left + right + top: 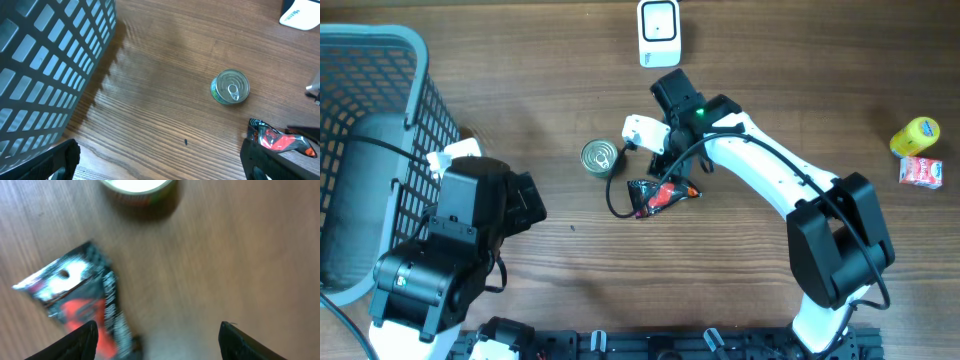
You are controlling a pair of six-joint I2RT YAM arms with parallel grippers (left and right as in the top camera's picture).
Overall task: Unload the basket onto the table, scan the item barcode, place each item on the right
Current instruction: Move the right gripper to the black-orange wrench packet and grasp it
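A black and red snack packet [658, 196] lies flat on the wooden table, just right of a small tin can [600, 158]. The white barcode scanner [659, 33] stands at the table's far edge. My right gripper [667, 176] hangs over the packet's upper edge. In the blurred right wrist view it is open [157, 340], with the packet [75, 300] by its left finger and bare wood between the fingers; the can [137, 187] shows at the top. My left gripper [525, 200] is open [160, 165] over bare wood, well short of the can [230, 87] and packet [277, 140].
A large grey mesh basket [370, 120] fills the left side, right beside my left arm. A yellow item [916, 135] and a red and white pack [921, 172] sit at the far right. The scanner's corner [302, 12] shows in the left wrist view.
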